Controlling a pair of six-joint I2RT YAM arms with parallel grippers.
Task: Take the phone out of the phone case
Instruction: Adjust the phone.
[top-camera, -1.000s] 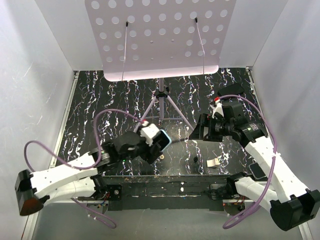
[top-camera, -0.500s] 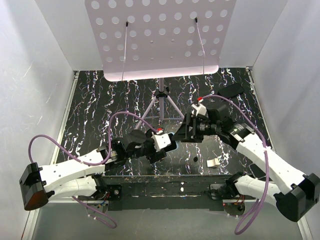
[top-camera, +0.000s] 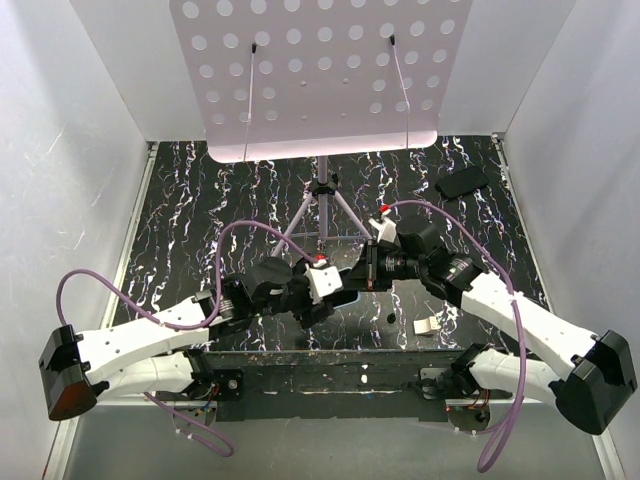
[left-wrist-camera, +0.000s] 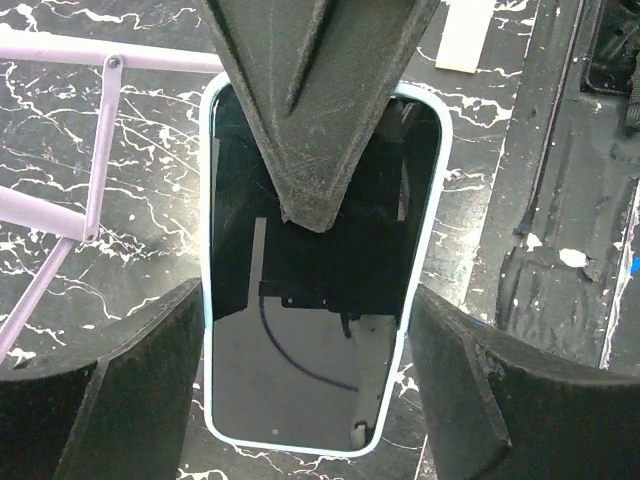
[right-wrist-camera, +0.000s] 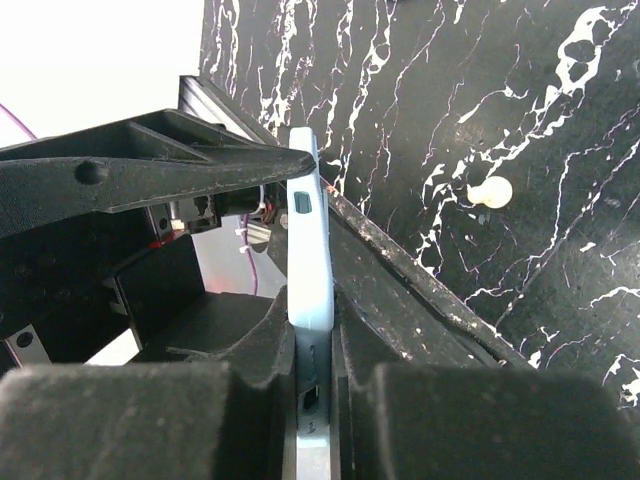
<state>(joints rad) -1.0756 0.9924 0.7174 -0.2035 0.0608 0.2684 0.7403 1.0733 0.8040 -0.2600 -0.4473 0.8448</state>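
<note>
Both tools are clamped on the phone case (left-wrist-camera: 205, 250): left tool (left-wrist-camera: 305, 300) across its sides, right tool (right-wrist-camera: 312, 320) over its end at frame top; pinched with it, the phone (left-wrist-camera: 300, 400) may be kept trapped inside

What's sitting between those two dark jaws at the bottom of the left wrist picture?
The phone, in the phone case, fills that gap, its long edges against both jaws; the left wrist view shows it.

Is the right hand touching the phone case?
Touching. The right wrist view shows the right hand clamped on the edge-on phone case, pressed against both faces with no gap.
</note>
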